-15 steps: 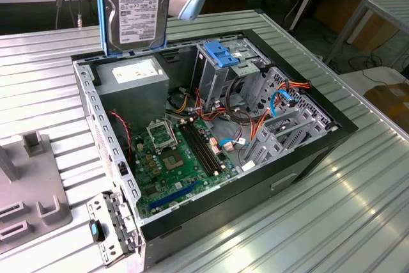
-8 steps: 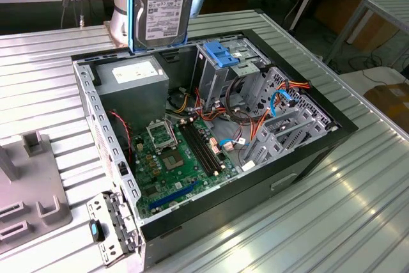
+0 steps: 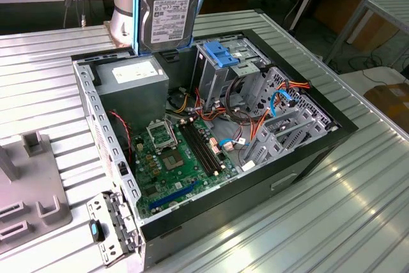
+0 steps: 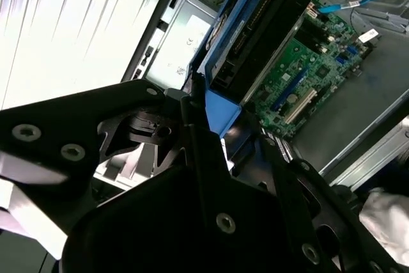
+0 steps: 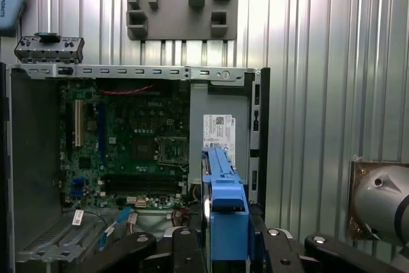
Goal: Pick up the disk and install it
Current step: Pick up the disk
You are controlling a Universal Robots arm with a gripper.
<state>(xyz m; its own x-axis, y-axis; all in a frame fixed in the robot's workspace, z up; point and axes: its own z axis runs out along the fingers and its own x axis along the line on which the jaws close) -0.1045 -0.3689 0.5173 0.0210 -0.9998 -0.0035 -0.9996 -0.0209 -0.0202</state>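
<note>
The gripper (image 5: 225, 252) pinches the disk (image 3: 167, 11) upright above the case (image 3: 287, 178). Dark grey body, white printed label, blue edge rails.

The disk (image 3: 167, 14) has a dull grey metal body, a white paper label and smooth blue plastic rails (image 5: 227, 222). The bench (image 3: 358, 209) is ribbed metal with a bright sheen. The computer case (image 3: 96, 114) is bare sheet metal, its motherboard (image 3: 176, 161) green and slightly glossy. The fixture (image 3: 32, 193) looks like matt grey plastic.
</note>
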